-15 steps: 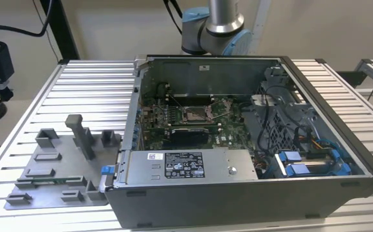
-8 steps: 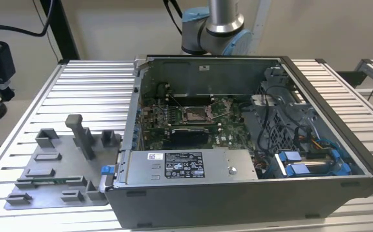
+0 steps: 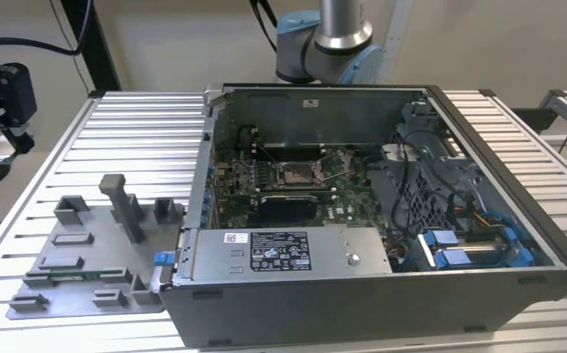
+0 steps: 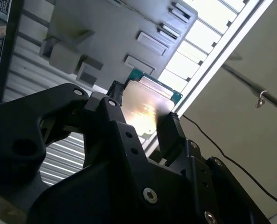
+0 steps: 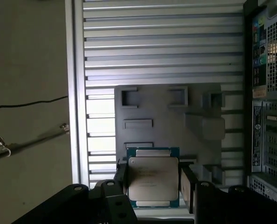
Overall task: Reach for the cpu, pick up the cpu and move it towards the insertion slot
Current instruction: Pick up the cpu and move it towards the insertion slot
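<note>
Jaws clamped on the cpu (image 5: 153, 179): in both wrist views the chip is pinched between two black fingers (image 5: 189, 186), one on each of two opposite edges. Its pale silver top faces the cameras, with a green rim showing around it.

In the exterior view, the slatted metal bench (image 3: 136, 132) carries an open computer case (image 3: 312, 309). The arm (image 3: 327, 40) rises behind the case's far wall. Inside the case lies a green motherboard (image 3: 229, 184). A flat grey tray (image 3: 77, 294) with raised blocks sits on the bench just beside the case, toward the exterior view's left. The insertion slot (image 3: 296, 174), a square metal frame with a thin wire lever, sits on the motherboard near the middle of the case.

The first wrist view shows the cpu held clear above the tray, near the bench's edge. It is outside the case and well apart from the insertion slot.
</note>
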You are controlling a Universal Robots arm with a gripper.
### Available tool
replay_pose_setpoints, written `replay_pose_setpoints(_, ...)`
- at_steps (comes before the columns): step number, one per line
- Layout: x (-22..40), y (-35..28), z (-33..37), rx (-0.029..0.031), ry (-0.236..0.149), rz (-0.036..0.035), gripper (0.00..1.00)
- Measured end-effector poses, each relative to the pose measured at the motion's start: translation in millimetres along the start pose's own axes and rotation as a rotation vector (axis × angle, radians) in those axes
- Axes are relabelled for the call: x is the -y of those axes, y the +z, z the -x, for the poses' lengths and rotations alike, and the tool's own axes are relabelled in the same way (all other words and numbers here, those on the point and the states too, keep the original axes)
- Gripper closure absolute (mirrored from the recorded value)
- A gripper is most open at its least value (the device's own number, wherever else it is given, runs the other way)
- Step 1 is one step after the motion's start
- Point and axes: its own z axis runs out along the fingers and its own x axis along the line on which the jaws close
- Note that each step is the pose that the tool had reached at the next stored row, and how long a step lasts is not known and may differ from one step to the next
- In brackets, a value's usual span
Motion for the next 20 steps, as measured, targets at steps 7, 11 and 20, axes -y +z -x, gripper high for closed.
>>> replay_pose_setpoints(7,-0.6,0.0,12.0,-0.0001,0.0,0.0,1.0)
replay_pose_setpoints(11,-0.9,0.0,18.8,0.0,0.0,0.0,1.0)
replay_pose_setpoints(20,-1.7,0.1,34.1,0.0,0.0,0.0,1.0)
